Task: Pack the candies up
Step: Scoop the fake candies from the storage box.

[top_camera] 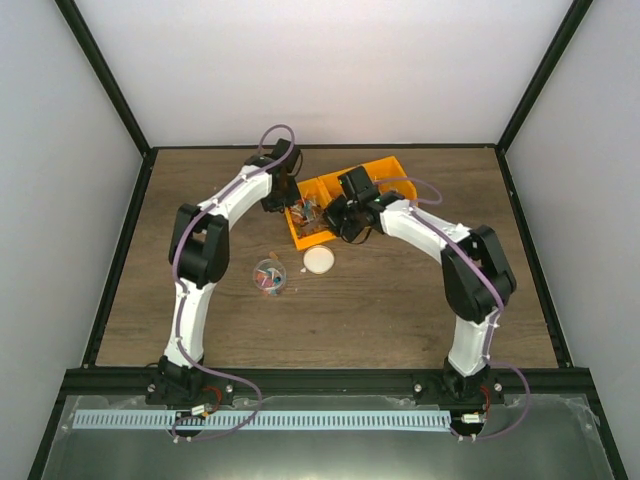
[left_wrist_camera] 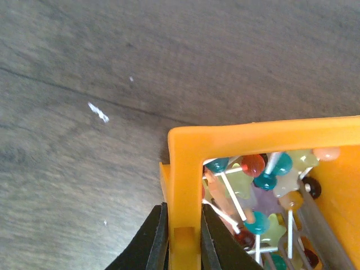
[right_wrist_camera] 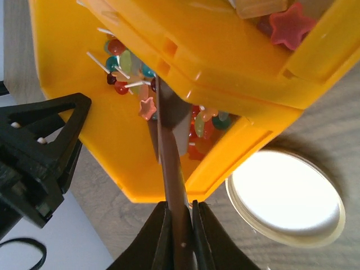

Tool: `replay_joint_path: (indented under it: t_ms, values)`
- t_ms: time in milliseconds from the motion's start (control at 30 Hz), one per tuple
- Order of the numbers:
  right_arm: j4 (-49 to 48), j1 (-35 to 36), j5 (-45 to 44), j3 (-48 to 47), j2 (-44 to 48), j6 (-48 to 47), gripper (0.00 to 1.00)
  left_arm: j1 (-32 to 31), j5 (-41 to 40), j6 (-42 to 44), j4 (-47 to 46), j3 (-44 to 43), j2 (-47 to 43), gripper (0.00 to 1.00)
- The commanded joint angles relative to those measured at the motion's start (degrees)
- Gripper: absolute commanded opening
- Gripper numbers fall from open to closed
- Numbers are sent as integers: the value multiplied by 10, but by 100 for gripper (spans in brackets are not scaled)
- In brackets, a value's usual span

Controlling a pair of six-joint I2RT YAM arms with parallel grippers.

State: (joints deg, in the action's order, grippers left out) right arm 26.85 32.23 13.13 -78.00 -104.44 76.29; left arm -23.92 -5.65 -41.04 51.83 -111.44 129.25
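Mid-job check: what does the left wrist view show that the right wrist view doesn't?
Left wrist only: a close view of the left gripper shut on the wall of the orange bin. Right wrist only: the right gripper shut on the brown scoop, which reaches into the bin, and the cream lid beside it. Both: the left gripper, the bin and candies inside.

No legible text, labels, brand marks or numbers in any view
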Motion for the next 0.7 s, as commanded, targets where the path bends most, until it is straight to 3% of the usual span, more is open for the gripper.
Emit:
replay_joint_path:
  t_ms: [0, 133, 300, 500, 667]
  values:
    - [-37, -19, -14, 3, -121, -22, 1, 9, 33, 49, 45, 17, 19, 4]
    - [-122, -19, 16, 26, -137, -40, 1, 5, 35, 57, 47, 16, 18, 4]
    - [-214, -21, 28, 108, -62, -39, 1, 8, 18, 59, 53, 8, 22, 4]
    - [54, -20, -46, -38, -28, -23, 1, 19, 14, 45, 52, 0, 29, 4]
    - [154, -14, -43, -100, -24, -4, 1, 23, 12, 37, 50, 3, 29, 4]
